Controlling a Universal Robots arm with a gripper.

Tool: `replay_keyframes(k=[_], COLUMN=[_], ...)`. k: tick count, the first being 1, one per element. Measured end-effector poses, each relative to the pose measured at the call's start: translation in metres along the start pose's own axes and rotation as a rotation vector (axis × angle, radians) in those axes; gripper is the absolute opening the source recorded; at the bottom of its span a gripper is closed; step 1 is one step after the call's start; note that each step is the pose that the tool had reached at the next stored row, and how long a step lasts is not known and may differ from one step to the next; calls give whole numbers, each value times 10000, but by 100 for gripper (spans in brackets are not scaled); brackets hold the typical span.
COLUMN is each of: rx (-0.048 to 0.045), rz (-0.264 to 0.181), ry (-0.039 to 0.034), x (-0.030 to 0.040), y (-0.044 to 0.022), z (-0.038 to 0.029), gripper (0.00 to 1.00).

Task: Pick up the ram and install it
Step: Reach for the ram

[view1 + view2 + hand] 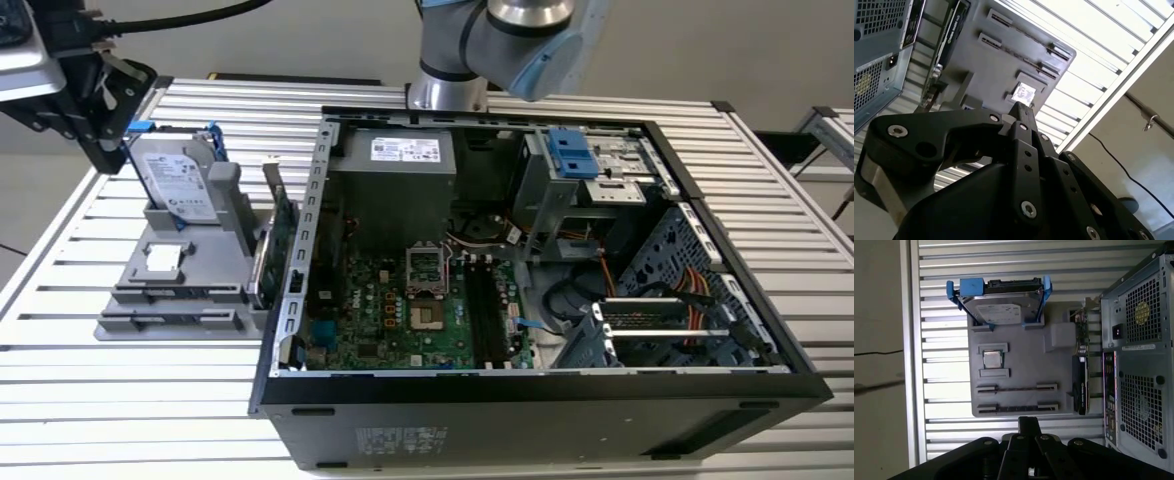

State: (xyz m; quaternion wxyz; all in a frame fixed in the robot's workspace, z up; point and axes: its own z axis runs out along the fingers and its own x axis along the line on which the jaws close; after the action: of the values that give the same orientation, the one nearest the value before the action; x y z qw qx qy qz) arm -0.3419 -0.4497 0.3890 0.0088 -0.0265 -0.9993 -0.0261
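The jaws (pixel 1029 421) are closed together, tips touching, and I see nothing held between them; they hang over the bench (pixel 939 405), at the edge of the grey holder (pixel 1054 347) that lies beside the computer case (pixel 1139 365). The ram (pixel 1016 408) seems to be the thin dark strip standing on edge in the long slot closest to the jaws, though I cannot tell this for sure; a second such slot lies just beyond it, and farthest from the jaws stands the hard drive (pixel 999 312). The pick is not yet done. To do it well, I judge, the jaws should open before going down, descend straight over the middle of the strip, and pinch its flat faces; the expansion card (pixel 1080 385) stands near one end, so the approach must keep clear of it.
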Motion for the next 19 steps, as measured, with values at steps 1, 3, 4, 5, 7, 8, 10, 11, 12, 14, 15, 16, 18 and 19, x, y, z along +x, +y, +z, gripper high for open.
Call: replay_keyframes(k=[1, 3, 4, 5, 7, 8, 10, 11, 12, 14, 15, 16, 18, 19], rx=[-1, -2, -2, -1, -1, -1, -1, -1, -2, 0, -1, -1, -1, -1], rz=[0, 1, 1, 0, 1, 1, 1, 0, 0, 0, 0, 1, 0, 1], ry=[0, -2, -2, -1, -1, -1, -1, 0, -1, 0, -1, -1, -1, 0], x=[0, -1, -1, -1, -2, -2, -2, -2, -3, -4, -5, -6, -9, -10], y=[-6, -11, -14, -17, -21, -23, -27, -30, -35, -43, -47, -54, -68, -74], z=[1, 2, 3, 3, 4, 6, 7, 8, 9, 10, 10, 11, 11, 11], gripper=[0, 0, 0, 0, 0, 0, 0, 0, 0, 0, 0, 0, 0, 0])
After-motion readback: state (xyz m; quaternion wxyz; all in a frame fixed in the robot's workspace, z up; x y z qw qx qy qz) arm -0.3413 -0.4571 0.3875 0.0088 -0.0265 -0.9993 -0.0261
